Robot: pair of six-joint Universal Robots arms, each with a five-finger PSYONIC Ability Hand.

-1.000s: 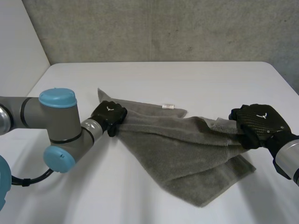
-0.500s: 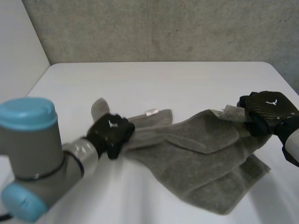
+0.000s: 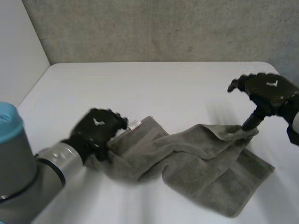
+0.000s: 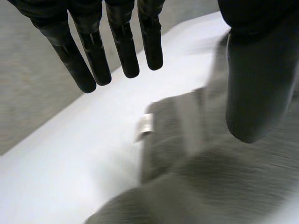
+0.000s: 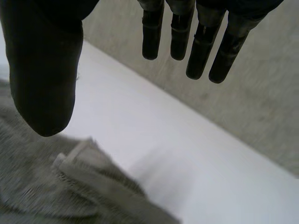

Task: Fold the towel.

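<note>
Nearest, my left arm point(image 3: 37, 175) comes in at the table's near left corner, with its light-blue cap cut off by the frame edge. My left hand point(image 3: 96, 131) is blurred in the head view. It sits over the left end of the towel point(image 3: 201, 163). In the left wrist view its fingers point(image 4: 124, 51) are straight and set apart from the thumb, and they grasp nothing. Grey cloth lies under the palm and thumb, but I cannot tell whether the palm touches it.

A small white tag point(image 3: 134, 124) is at the towel's edge, just beside my left hand. Any print on it is too blurred to read.

The towel lies crumpled on the white table point(image 3: 163, 88), running in a loose band from my left hand across to my right. A flatter part spreads toward the near right.

My right hand point(image 3: 267, 91) is above the towel's far right corner. Its thumb points down at the raised, hemmed corner, but contact cannot be confirmed. In the right wrist view its fingers point(image 5: 201, 46) are straight and well apart from the thumb, with nothing held between them.

A grey wall point(image 3: 163, 28) stands beyond the table's far edge.
</note>
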